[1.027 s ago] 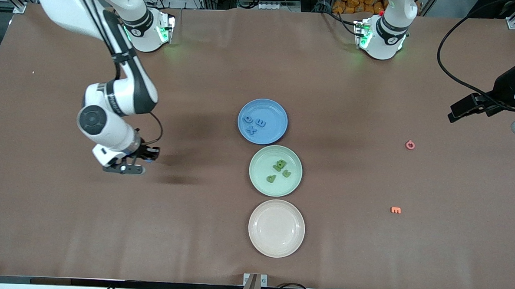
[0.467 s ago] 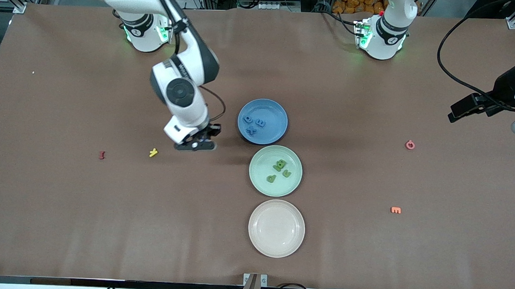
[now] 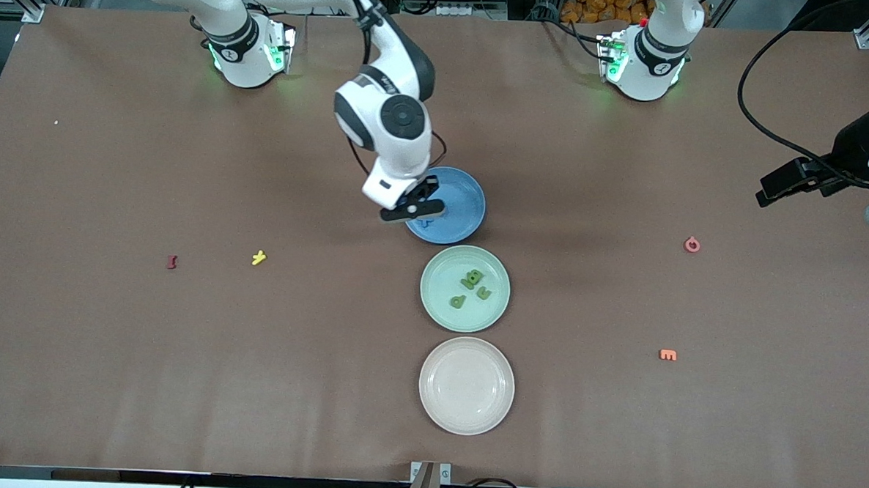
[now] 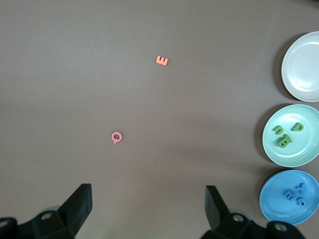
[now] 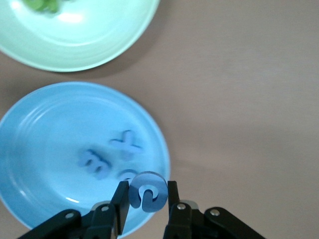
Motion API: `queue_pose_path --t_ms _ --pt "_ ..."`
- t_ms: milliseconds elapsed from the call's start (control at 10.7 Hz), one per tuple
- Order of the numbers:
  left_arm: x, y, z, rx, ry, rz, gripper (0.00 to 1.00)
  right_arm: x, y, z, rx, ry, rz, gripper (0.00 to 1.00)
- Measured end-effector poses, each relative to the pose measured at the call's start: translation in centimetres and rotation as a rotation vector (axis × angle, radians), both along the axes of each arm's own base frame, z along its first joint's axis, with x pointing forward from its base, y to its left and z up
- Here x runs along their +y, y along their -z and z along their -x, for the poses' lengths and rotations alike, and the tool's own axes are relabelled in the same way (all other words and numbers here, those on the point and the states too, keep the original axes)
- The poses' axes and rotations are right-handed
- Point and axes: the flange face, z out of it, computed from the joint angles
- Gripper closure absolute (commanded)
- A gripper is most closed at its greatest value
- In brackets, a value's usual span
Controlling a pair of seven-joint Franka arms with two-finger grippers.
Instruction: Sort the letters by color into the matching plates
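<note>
My right gripper (image 3: 412,212) hangs over the blue plate (image 3: 460,192), at its edge toward the right arm's end, shut on a round blue letter (image 5: 148,191). Blue letters (image 5: 94,162) lie in that plate (image 5: 45,124). The mint green plate (image 3: 431,310) holds green letters (image 3: 471,281). The cream plate (image 3: 466,385), nearest the front camera, has nothing in it. A pink letter (image 3: 692,244) and an orange letter (image 3: 668,354) lie toward the left arm's end. My left gripper (image 4: 148,204) waits open, high over that end.
A yellow letter (image 3: 258,257) and a dark red letter (image 3: 172,262) lie on the brown table toward the right arm's end. The three plates stand in a row down the table's middle. A black cable (image 3: 762,126) hangs near the left arm.
My right arm swung from the right arm's end of the table across to the blue plate, with the blue letter in its grip. The left arm stayed put.
</note>
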Motion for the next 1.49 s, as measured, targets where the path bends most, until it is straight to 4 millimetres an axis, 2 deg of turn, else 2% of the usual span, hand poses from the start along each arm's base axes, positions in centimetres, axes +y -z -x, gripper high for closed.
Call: queue_pose_path --t_ms 187,280,374,654,934,1027,1121,1214,1494 --pt "0.0 0.0 0.0 0.0 0.0 0.0 0.0 3.4 1.4 1.4 0.003 -0.048 0.007 0.7" --pt "0.0 0.0 0.0 0.0 0.0 0.0 0.0 4.4 1.8 1.5 0.005 -0.06 0.011 0.56" --pt "0.0 0.0 0.0 0.0 0.0 0.0 0.0 4.8 2.1 1.5 0.006 -0.064 0.013 0.01" --pt "0.0 0.0 0.0 0.0 0.0 0.0 0.0 4.5 2.2 0.9 0.012 -0.055 0.028 0.0" --pt "0.0 0.0 0.0 0.0 0.0 0.0 0.0 3.6 0.9 -0.8 0.03 -0.053 0.052 0.0" --pt "0.0 0.0 0.0 0.001 0.0 0.0 0.0 2.3 0.5 -2.3 0.037 -0.064 0.055 0.0" --pt "0.0 0.0 0.0 0.001 0.0 0.0 0.0 0.1 -0.1 -4.5 0.043 -0.064 0.054 0.0" --pt "0.0 0.0 0.0 0.001 -0.001 0.0 0.0 -2.9 -0.9 -7.3 0.049 -0.061 0.051 0.0" --pt "0.2 0.0 0.0 -0.001 0.0 -0.022 0.0 -15.0 -4.0 -15.5 0.042 -0.037 0.044 0.0"
